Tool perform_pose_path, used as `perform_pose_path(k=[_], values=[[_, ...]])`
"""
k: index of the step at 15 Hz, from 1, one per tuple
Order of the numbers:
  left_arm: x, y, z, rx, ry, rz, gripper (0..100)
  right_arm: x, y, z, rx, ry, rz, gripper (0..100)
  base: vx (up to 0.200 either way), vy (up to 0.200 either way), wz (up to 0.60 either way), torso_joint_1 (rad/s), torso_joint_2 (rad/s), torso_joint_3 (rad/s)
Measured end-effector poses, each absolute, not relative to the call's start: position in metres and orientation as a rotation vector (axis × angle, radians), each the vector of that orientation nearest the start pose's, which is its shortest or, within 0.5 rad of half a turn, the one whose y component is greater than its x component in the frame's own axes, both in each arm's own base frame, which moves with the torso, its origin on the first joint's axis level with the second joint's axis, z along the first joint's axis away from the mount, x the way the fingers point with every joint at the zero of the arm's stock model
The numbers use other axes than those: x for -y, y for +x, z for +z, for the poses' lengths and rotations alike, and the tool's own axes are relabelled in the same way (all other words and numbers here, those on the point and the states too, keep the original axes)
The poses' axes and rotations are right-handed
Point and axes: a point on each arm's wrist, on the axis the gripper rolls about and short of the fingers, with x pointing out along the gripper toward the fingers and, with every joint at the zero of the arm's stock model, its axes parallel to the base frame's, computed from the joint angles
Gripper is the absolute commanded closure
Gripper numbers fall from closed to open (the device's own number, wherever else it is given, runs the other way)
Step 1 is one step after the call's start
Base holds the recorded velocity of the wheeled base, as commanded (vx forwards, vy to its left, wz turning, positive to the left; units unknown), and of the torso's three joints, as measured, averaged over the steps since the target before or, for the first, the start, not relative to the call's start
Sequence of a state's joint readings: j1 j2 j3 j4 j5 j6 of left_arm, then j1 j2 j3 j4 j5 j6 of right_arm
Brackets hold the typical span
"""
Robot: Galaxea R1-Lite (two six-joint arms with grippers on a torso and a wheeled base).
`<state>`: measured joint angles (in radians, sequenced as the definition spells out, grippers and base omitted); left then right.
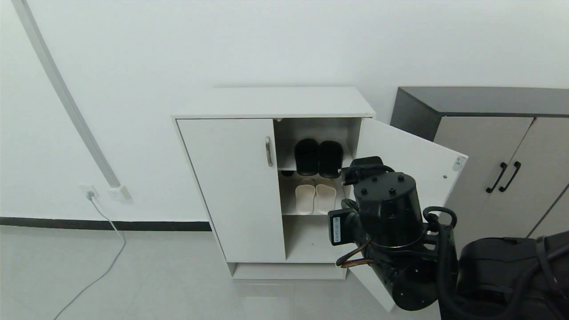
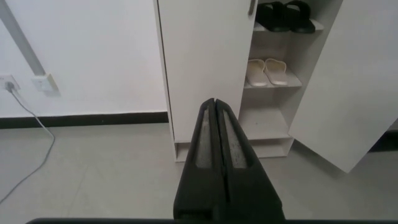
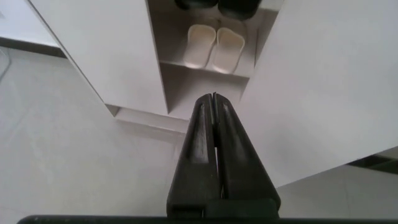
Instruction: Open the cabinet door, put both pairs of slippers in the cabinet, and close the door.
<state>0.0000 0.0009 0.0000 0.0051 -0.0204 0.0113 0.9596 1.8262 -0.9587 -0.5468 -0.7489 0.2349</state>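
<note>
**Both pairs shelved, right door not yet closed**

Black slippers [image 1: 318, 158] sit side by side on the upper shelf of the cabinet [image 1: 275, 103]. Cream slippers [image 1: 315, 198] are at 6 o'clock of them, one shelf down. Each pair looks far enough in to clear the door. Right door [image 1: 400, 153] stands swung out at 3 o'clock of the opening; left door [image 1: 231, 186] shut. Right end effector [image 3: 213, 96] clenched, empty, near the open door's inner face, which I judge a poor side for pushing it closed. Left end effector [image 2: 214, 102] clenched, empty, back from the cabinet

The glossy black right arm [image 1: 391, 213] has a cylindrical joint with 4 screws, orange-brown cables, a white label and long black fingers [image 3: 200, 137].
</note>
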Motion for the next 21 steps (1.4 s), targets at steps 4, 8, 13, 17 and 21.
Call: perform_pose_path(k=[4, 8, 13, 17, 21], values=[[0.0004, -0.0227, 0.075, -0.005, 0.011, -0.02, 100, -0.2649, 0.2058, 0.1786, -0.228, -0.001, 0.181, 100, 0.0, 0.0, 0.0, 0.196, -0.5, -0.311], [0.0004, -0.0227, 0.0751, -0.005, 0.011, -0.02, 100, -0.2635, 0.206, 0.1795, -0.226, 0.001, 0.177, 100, 0.0, 0.0, 0.0, 0.217, -0.53, -0.315], [0.0004, -0.0228, 0.075, -0.005, 0.013, -0.02, 100, -0.2631, 0.2073, 0.1788, -0.226, -0.009, 0.176, 100, 0.0, 0.0, 0.0, 0.248, -0.57, -0.333], [0.0004, -0.0227, 0.0751, -0.005, 0.013, -0.02, 100, -0.262, 0.2087, 0.1762, -0.23, -0.023, 0.17, 100, 0.0, 0.0, 0.0, 0.246, -0.55, -0.301], [0.0005, -0.0227, 0.0751, -0.005, 0.013, -0.02, 100, -0.2604, 0.209, 0.1718, -0.24, -0.037, 0.166, 100, 0.0, 0.0, 0.0, 0.17, -0.36, -0.194]])
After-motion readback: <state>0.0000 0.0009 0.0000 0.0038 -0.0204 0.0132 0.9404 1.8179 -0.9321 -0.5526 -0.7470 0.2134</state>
